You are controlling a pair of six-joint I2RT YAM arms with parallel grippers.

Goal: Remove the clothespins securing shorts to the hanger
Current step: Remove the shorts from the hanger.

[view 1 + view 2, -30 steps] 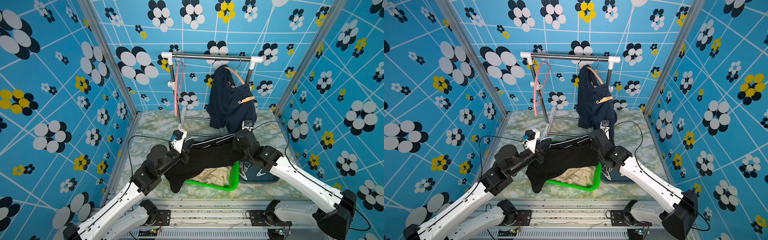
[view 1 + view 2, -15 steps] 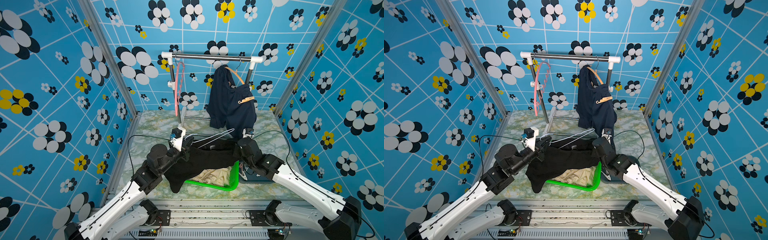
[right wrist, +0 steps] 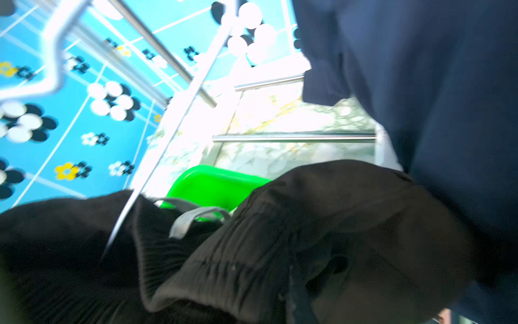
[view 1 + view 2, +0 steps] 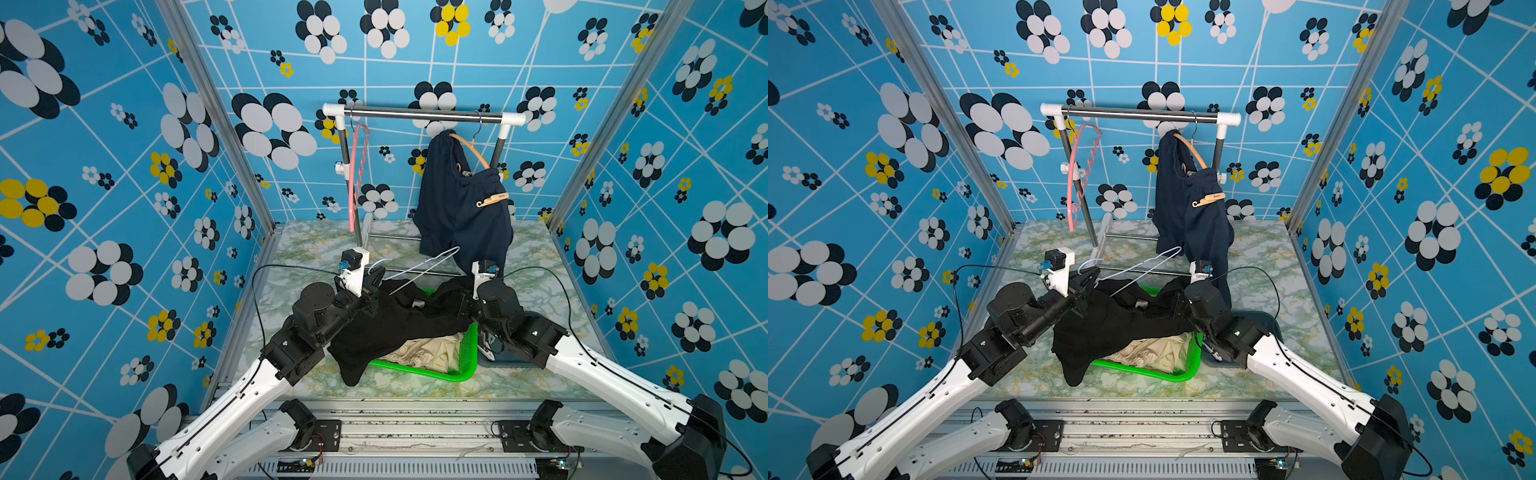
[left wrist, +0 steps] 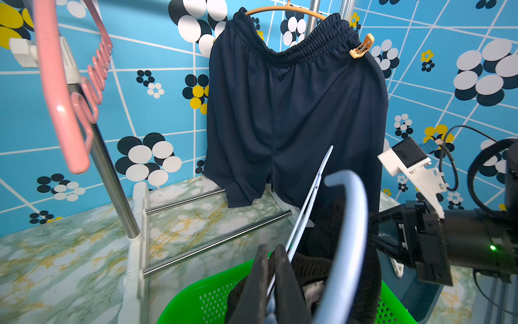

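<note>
Left wrist view: my left claw pinched shut on the wire of the pale hanger. My right claw clamps black shorts above green basket. 1 tan clothespin on waistband of hanging navy shorts.

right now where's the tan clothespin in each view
Top view: clothespin on the hanging navy shorts, right of centre.
Top view: same place on the shorts, mid-picture.
Left wrist: at the waistband's end.
Right wrist: not in it.
Shared landmark: the navy shorts, in all four.
</note>
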